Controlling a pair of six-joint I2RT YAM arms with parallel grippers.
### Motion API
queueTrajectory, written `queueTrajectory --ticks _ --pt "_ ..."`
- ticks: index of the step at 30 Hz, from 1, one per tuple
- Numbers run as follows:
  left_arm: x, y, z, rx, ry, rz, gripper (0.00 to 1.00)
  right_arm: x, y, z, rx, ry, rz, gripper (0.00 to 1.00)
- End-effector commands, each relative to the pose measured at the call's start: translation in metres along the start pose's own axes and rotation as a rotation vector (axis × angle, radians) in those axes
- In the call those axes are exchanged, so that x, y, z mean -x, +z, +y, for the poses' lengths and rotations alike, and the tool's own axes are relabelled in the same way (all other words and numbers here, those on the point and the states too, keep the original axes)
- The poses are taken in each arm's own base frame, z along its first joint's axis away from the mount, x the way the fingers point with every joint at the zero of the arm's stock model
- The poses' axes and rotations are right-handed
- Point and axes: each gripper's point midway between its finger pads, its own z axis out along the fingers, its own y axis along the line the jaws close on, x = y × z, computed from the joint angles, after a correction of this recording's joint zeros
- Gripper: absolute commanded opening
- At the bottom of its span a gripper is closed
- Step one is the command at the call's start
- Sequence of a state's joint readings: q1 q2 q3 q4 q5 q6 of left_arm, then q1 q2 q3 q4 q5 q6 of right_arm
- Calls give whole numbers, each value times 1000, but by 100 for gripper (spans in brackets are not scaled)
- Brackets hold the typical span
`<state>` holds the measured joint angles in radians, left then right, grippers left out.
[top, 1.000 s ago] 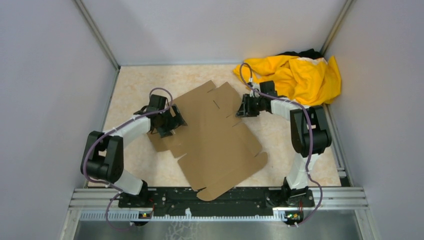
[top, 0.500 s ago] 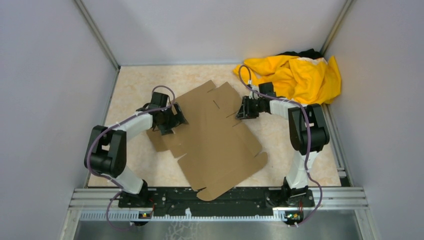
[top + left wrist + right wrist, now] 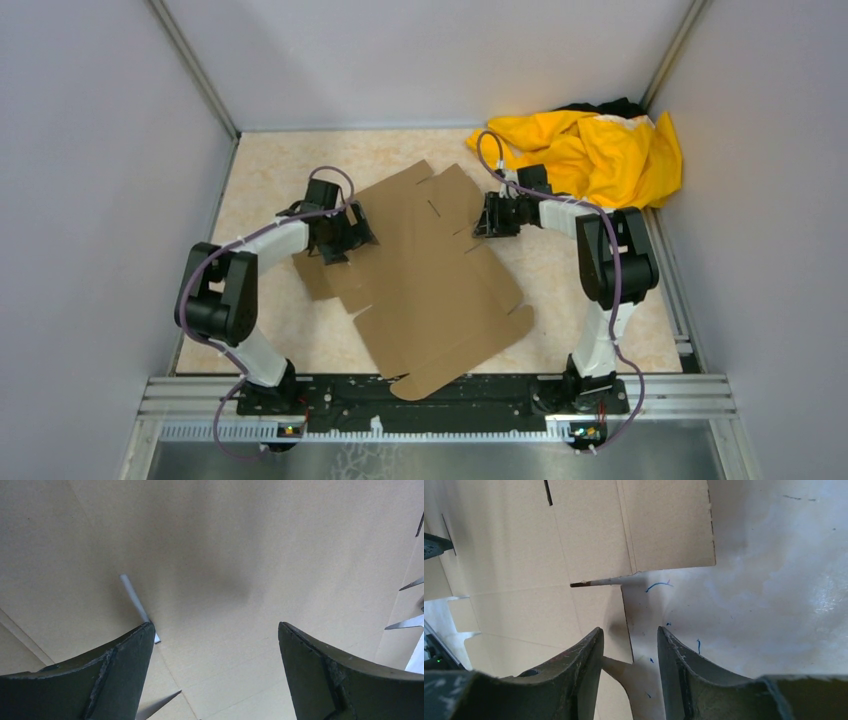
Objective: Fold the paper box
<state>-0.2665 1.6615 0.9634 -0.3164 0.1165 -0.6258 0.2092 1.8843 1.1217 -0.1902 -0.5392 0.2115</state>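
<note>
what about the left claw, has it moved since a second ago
Yes, slightly: the left claw has shifted toward the back wall, away from the base rail, staying over the paper box.

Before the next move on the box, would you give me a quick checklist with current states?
1. Box flat, unfolded: ok.
2. Left gripper open above box: ok.
3. Right gripper astride box's right edge, jaws parted: ok.
4. Box gripped: not ok, neither gripper holds it.
5. Cloth clear of box: ok.
6. Left fingers touching box: cannot tell.
</note>
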Motion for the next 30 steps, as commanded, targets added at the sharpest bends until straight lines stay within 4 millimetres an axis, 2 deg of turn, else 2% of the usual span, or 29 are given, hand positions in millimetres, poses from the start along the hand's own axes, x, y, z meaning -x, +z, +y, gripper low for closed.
queueTrajectory --ticks 1,10,24,25,27,30 --pt "10 3 -3 -4 29 -11 98 31 -11 18 38 -70 -90 44" --pt "9 16 -5 -11 56 24 98 23 0 37 180 -62 -52 42" --pt "26 30 -21 -42 94 42 98 10 4 37 189 -51 -21 31" --pt "26 32 -22 -46 97 44 98 9 4 35 181 -46 -23 32" --pt "30 33 -26 -52 103 44 98 7 4 31 157 -40 -21 41" --pt "31 36 -26 -53 113 47 98 4 3 26 134 -33 -23 43"
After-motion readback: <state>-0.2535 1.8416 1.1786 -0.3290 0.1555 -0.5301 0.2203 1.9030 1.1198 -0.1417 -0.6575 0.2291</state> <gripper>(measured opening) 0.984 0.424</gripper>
